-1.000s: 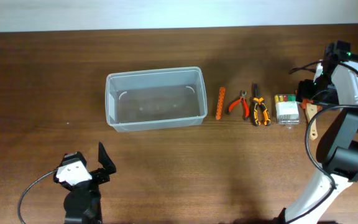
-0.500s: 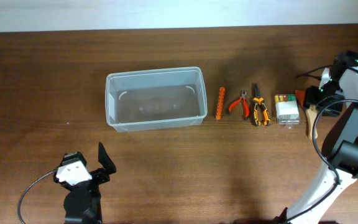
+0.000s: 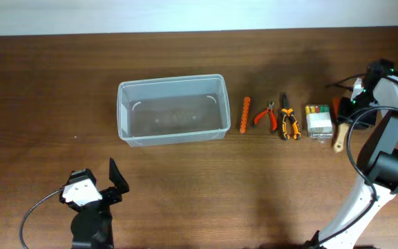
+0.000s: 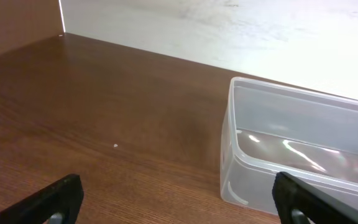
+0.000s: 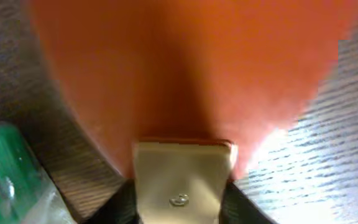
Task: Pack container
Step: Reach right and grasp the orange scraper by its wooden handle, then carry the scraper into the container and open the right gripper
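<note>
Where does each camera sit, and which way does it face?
Overhead: above the table, looking straight down; left arm and right arm show.
Left wrist: low, facing forward at the container; open left gripper shows.
Right wrist: pressed close above the orange tool; fingers barely show.
Shared: overhead and left wrist both see the container.

Right wrist blurred; left wrist has wall glare, overexposed.

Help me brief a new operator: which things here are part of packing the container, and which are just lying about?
For the job: bin, orange strip, red pliers, orange-black pliers, bit case, spatula.

Just there: white speck on the table, cable of the left arm.
</note>
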{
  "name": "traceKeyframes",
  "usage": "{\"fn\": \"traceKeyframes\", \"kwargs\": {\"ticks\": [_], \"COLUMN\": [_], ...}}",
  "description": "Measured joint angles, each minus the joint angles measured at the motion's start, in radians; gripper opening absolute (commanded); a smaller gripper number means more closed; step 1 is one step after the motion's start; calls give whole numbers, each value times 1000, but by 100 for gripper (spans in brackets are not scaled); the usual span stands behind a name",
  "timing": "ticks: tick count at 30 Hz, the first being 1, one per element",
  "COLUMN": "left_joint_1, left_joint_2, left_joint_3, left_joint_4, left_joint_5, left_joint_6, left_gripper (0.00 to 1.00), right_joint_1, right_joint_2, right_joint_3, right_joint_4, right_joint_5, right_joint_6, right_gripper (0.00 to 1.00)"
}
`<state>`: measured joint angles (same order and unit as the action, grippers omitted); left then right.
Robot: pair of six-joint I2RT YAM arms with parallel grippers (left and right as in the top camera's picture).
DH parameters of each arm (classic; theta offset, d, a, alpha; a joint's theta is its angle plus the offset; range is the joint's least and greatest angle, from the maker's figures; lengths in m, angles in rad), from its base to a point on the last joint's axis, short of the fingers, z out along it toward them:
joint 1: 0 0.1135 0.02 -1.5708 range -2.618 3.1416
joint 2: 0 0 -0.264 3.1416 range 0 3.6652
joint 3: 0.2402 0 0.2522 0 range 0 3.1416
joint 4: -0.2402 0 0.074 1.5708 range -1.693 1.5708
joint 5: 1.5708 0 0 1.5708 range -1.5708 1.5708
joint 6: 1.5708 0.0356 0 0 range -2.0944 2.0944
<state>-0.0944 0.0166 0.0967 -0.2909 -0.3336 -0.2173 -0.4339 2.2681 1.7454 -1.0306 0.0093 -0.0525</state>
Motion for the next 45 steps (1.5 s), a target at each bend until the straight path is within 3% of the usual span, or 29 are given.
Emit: {"fn": "traceKeyframes", "kwargs": {"ticks": [5, 9, 18, 22, 25, 30, 34, 38, 44, 45], "left_joint_1": [0, 0, 0, 0, 0, 0, 0, 0, 0, 0], "left_joint_2": [0, 0, 0, 0, 0, 0, 0, 0, 0, 0], "left_joint_3": [0, 0, 0, 0, 0, 0, 0, 0, 0, 0], "left_joint_4": [0, 0, 0, 0, 0, 0, 0, 0, 0, 0], "left_joint_5": [0, 0, 0, 0, 0, 0, 0, 0, 0, 0], "left_joint_6": [0, 0, 0, 0, 0, 0, 0, 0, 0, 0], "left_gripper": [99, 99, 99, 99, 99, 99, 99, 99, 99, 99], "right_joint_1": [0, 0, 26, 174, 389, 808, 1015, 1113, 1098, 1096], "right_joint_2": [0, 1, -47, -199, -283, -247, -169, -60, 101, 122], "right_joint_3": [0, 14, 344, 486, 523, 517, 512, 508, 499, 494], "right_joint_4": [-2, -61, -276, -313, -316, -296, -270, -262, -253, -250], "right_joint_5": [-1, -1, -92, -150, -177, -218, -206, -145, -132, -126], "right_joint_6": [20, 42, 84, 72, 10, -264, -441, -546, -615, -625], "right_gripper": [31, 15, 4, 4, 4, 4, 4, 4, 4, 8]}}
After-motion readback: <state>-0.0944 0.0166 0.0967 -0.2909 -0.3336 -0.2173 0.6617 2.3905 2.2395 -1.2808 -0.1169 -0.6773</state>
